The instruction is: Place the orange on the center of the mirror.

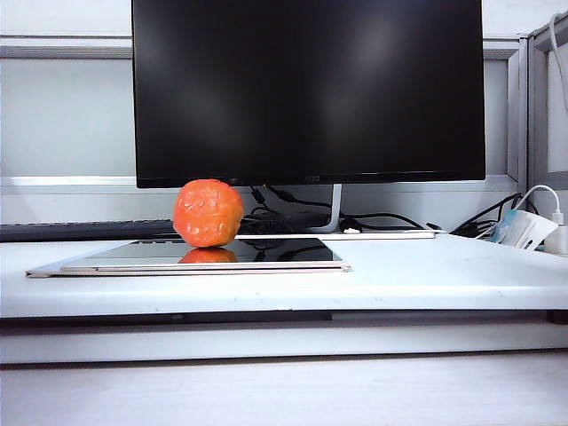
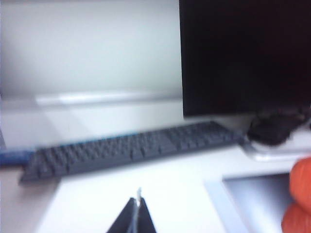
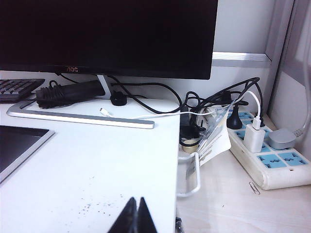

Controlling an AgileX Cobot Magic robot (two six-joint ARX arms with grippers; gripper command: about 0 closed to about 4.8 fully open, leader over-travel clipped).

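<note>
Our left pincer (image 2: 137, 213) is clenched with what seems to be something thin between its tips, hanging above bare tabletop (image 2: 160, 194) near the keyboard (image 2: 131, 150) and clear of the fruit. Our right pincer (image 3: 137, 216) is clenched and empty, poised over the tabletop near its edge, with the power strip (image 3: 265, 158) and a tangle of cables off to one side. Neither arm shows in the exterior view, so we judge both to be pulled back from the work. Moving outward, the orange (image 1: 208, 212) rests on the mirror (image 1: 266, 253), its reflection showing directly beneath it in the glass, and nothing holds it. The mirror lies flat on the tabletop in front of the black monitor (image 1: 309, 89). We read the placing itself as done: the fruit is set down and let go. What gives us pause is the spot. In the exterior view the orange seems to sit toward the far edge of the panel, slightly left of its middle, though the low camera angle makes depth hard to judge. If true centring is required, a small correction may remain; otherwise little is left.
</note>
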